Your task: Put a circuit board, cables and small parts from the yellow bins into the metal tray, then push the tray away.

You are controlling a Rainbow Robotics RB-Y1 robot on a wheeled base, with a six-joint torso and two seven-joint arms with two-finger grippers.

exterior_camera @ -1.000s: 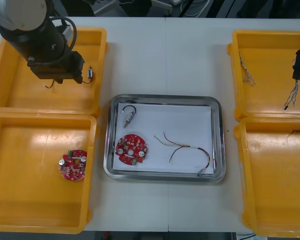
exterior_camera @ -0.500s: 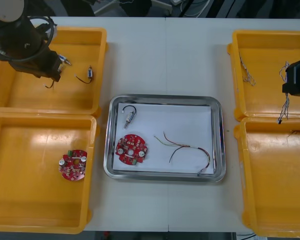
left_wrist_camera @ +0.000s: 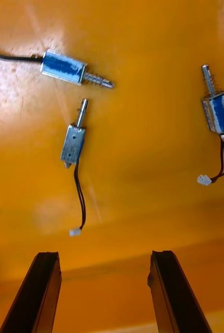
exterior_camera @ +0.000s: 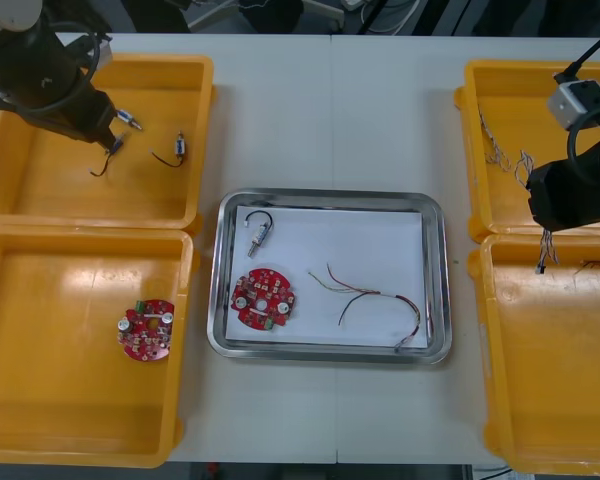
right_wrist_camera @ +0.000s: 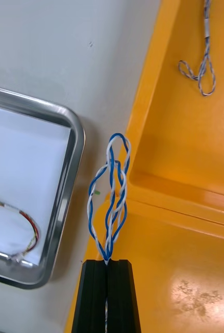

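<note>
1. In the near left bin (exterior_camera: 60, 400), one round red circuit board (exterior_camera: 146, 330) lies alone on the yellow floor.
2. In the near right bin (exterior_camera: 560, 380), a thin cable end (exterior_camera: 598, 265) lies against the far wall.
3. The metal tray (exterior_camera: 216, 290) sits mid-tabletop (exterior_camera: 330, 110) between the bins and is white inside. It holds a second circuit board (exterior_camera: 263, 297) near its left side, a red and yellow cable (exterior_camera: 380, 300) to the right of that, and a small metal part (exterior_camera: 259, 232) with a black lead in the far left corner.
4. The right jaws are closed on a twisted blue and white cable (right_wrist_camera: 111, 192). They hang over the seam between the two right bins, near the tray's right rim, and the cable dangles in loops.
5. In the far right bin (exterior_camera: 520, 100), another twisted cable (exterior_camera: 495, 150) rests on the floor.
6. In the far left bin (exterior_camera: 50, 185), three small metal parts (left_wrist_camera: 74, 143) with thin leads lie apart. The left jaws stand wide above them, holding nothing.
</note>
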